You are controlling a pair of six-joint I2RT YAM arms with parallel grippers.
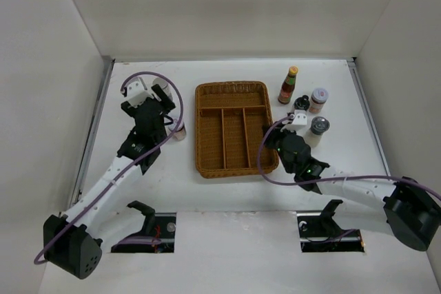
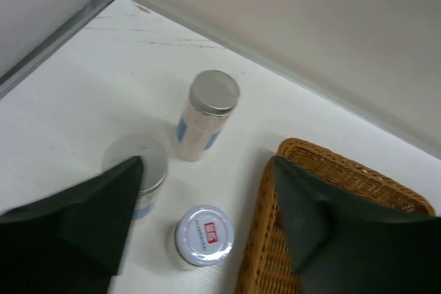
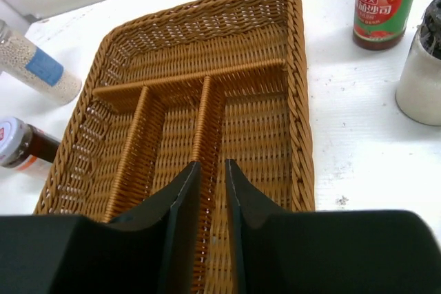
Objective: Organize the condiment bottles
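Observation:
The brown wicker divided tray (image 1: 231,129) lies mid-table and holds nothing. My left gripper (image 2: 207,164) is open above a white-lidded dark bottle (image 2: 204,235), which stands just left of the tray rim (image 2: 324,170). Two white silver-capped jars stand beyond it, one in full view (image 2: 205,116) and one partly behind my left finger (image 2: 148,163). My right gripper (image 3: 212,164) is empty, its jaws nearly together, over the tray's right side. The slim dark-red sauce bottle (image 1: 288,86), white-lidded jar (image 1: 318,100), black-capped bottle (image 1: 301,104) and grey-lidded shaker (image 1: 318,129) stand right of the tray.
White walls close in the table at the back and both sides. A metal strip (image 1: 96,129) runs along the left edge. In the top view the left gripper (image 1: 165,105) hides the jars; the right gripper (image 1: 275,135) is at the tray's right rim.

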